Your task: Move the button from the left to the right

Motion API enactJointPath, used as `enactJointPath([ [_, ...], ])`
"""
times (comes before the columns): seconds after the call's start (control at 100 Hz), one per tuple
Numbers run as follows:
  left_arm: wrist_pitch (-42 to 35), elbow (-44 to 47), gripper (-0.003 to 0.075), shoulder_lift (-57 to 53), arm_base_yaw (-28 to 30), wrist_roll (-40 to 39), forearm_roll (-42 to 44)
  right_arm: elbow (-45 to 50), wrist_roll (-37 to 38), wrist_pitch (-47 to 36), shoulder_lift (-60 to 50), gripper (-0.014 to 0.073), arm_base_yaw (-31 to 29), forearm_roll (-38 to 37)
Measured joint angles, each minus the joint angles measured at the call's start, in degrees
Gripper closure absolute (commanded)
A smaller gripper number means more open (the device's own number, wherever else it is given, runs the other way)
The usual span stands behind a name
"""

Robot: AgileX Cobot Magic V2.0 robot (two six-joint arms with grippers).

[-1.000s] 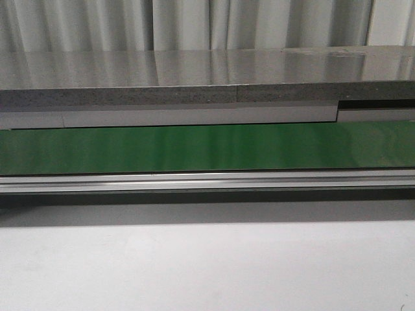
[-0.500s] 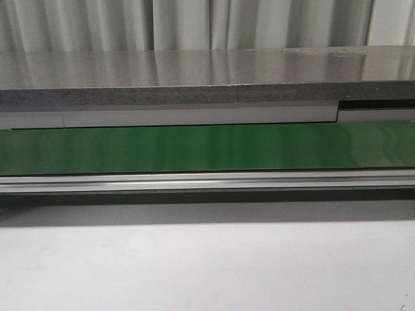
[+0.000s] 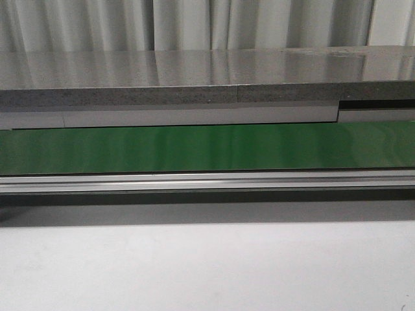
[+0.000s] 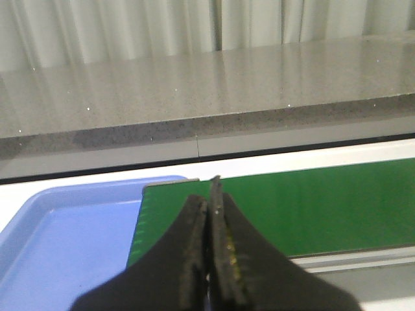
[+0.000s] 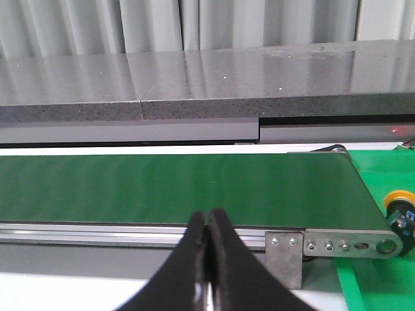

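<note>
Button (image 5: 401,208) is seen at far right edge of right wrist view, just past end of green belt (image 5: 175,188), on green surface. Left gripper (image 4: 209,206) & right gripper (image 5: 207,223): fingers pressed together, nothing held.

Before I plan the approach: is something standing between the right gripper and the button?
Nothing visible does. The right gripper, shut, hangs before the green belt; the button sits off the belt's end, past the metal end bracket.

No legible text, labels or numbers anywhere.
</note>
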Motion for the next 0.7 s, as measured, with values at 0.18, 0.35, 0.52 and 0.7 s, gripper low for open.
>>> enactJointPath([
  [0.18,-0.5,4.7,0.0741,-8.1,0.0,0.0,0.7,0.0,0.0,0.0,0.0,0.0661,0.0,0.0],
  [0.35,-0.8,7.8,0.0741,-10.7,0.0,0.0,0.7,0.0,0.0,0.0,0.0,0.0661,0.0,0.0],
  [0.52,-2.7,8.3,0.0741,-10.7,0.0,0.0,1.2,0.0,0.0,0.0,0.0,0.0661,0.0,0.0],
  [0.7,-7.9,8.3,0.0741,-10.7,0.0,0.0,1.2,0.0,0.1,0.0,0.0,0.0661,0.0,0.0],
])
